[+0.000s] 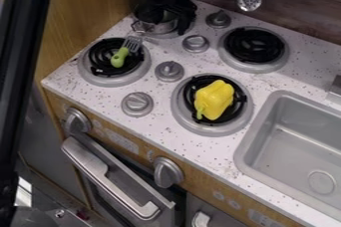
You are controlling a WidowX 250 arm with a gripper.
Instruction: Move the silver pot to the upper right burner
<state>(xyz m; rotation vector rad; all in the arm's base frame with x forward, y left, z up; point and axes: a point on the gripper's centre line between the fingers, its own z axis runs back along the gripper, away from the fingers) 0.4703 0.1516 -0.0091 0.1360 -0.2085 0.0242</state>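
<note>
At the back left, the black gripper (165, 11) is right over the silver pot (160, 27), hiding part of its rim and inside. The pot stands upright on the upper left burner, its handle side facing the front left. Whether the gripper touches the pot, I cannot tell. The upper right burner (254, 45) has a black coil in a grey ring, with nothing on it.
A green-handled spatula (121, 56) lies on the lower left burner. A yellow pepper (214, 99) rests on the lower right burner. Grey knobs stand between the burners, including one (196, 43) right of the pot. The sink (299, 146) is at right; utensils hang at the back wall.
</note>
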